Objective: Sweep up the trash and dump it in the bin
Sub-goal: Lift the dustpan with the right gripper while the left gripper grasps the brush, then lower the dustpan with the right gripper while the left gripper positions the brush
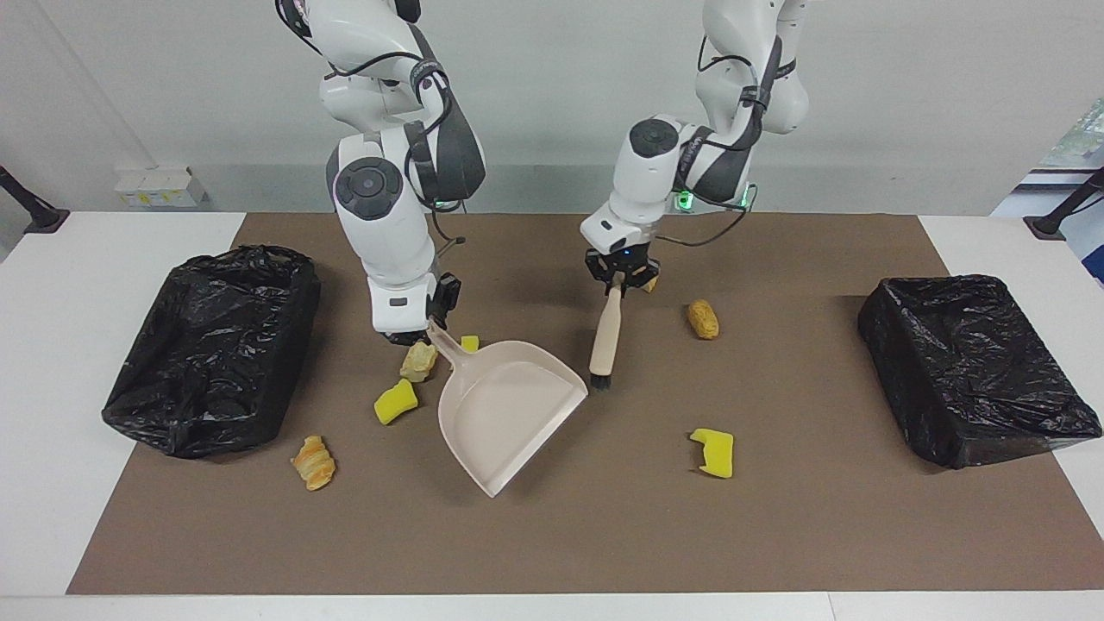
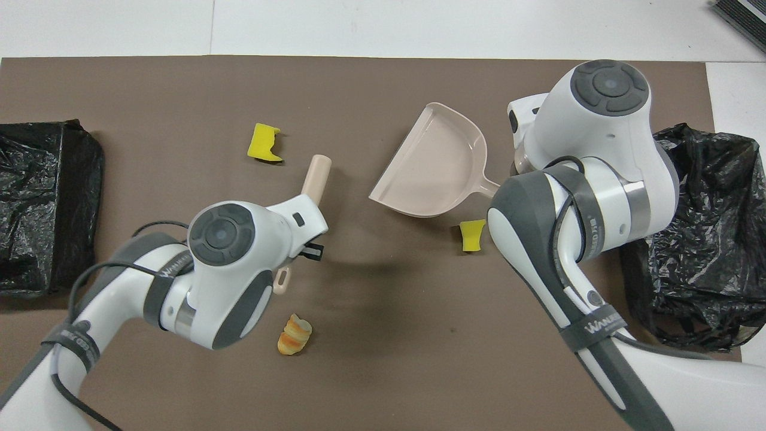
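— What is each claw doing?

— The right claw (image 1: 429, 324) is clamped on the handle of the dustpan (image 1: 509, 414), a smooth beige plastic scoop with a raised rim and a flared mouth, held up above the brown mat (image 1: 776, 535). The left claw (image 1: 617, 278) is shut on the top of the brush (image 1: 605, 332), a pale rounded handle with a dark bristle tip that hovers above the mat just beside the dustpan's mouth.

— And the trash?

— Scattered over the mat. A pale crusty bread chunk (image 1: 418, 361) and a small yellow sponge bit (image 1: 469, 343) lie either side of the dustpan's handle, with a yellow sponge chunk (image 1: 396, 402) beside the pan and a ridged golden croissant (image 1: 314, 462) farther from the robots. A notched yellow sponge (image 1: 714, 452) sits well apart toward the left arm's end. A bumpy golden roll (image 1: 703, 318) is near the brush, and a pastry piece (image 1: 650, 282) peeks from under the left claw.

— Anything around?

— Two bins lined with crinkled, glossy black plastic: one bin (image 1: 216, 345) at the right arm's end, the other bin (image 1: 970, 362) at the left arm's end of the white table (image 1: 52, 431).
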Robot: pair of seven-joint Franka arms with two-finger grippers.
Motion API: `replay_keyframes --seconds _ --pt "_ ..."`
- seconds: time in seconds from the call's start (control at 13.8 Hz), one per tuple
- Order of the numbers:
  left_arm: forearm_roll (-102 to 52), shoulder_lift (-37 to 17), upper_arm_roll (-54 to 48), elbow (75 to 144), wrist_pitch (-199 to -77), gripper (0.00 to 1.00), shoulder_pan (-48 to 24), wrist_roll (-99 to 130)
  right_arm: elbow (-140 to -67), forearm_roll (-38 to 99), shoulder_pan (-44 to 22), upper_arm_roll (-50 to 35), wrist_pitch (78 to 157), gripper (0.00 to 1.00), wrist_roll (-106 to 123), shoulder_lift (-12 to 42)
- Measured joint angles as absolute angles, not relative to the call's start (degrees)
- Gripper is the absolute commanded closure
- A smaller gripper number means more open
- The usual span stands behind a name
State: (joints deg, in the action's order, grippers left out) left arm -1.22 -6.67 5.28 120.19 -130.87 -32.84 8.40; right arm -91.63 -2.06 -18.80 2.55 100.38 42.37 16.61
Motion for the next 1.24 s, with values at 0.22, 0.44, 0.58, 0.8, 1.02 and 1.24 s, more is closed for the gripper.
replay_keyframes --seconds 0.22,0.44,0.58,0.8,1.02,1.24 --pt "-0.5 -11.9 5.3 111.8 -130.5 1.00 -23.7 -5.3 -93.3 -3.0 -21.6 2.4 99.7 1.00 46.3 15.3" --pt "0.4 -17.5 5.2 101.9 -128.1 1.00 -16.2 -20.1 -99.2 -4.4 -25.8 2.3 101.8 1.00 46.6 12.0" --pt "0.4 -20.8 5.2 97.2 -127.8 1.00 -12.3 -30.2 -104.7 -4.6 -27.9 2.2 104.8 1.00 46.6 9.0" --pt "0.4 -26.1 5.0 90.0 -127.8 1.00 -9.2 -40.3 -110.4 -5.5 -29.9 2.1 107.2 1.00 46.6 6.1" --pt "0.8 -30.5 4.4 84.9 -127.4 1.00 -9.0 -46.6 -111.9 -7.8 -30.9 2.1 107.9 1.00 46.6 7.0" --pt "0.9 -31.7 3.7 85.2 -126.7 1.00 -10.5 -48.1 -112.0 -8.2 -30.9 2.2 108.1 1.00 46.6 7.7"
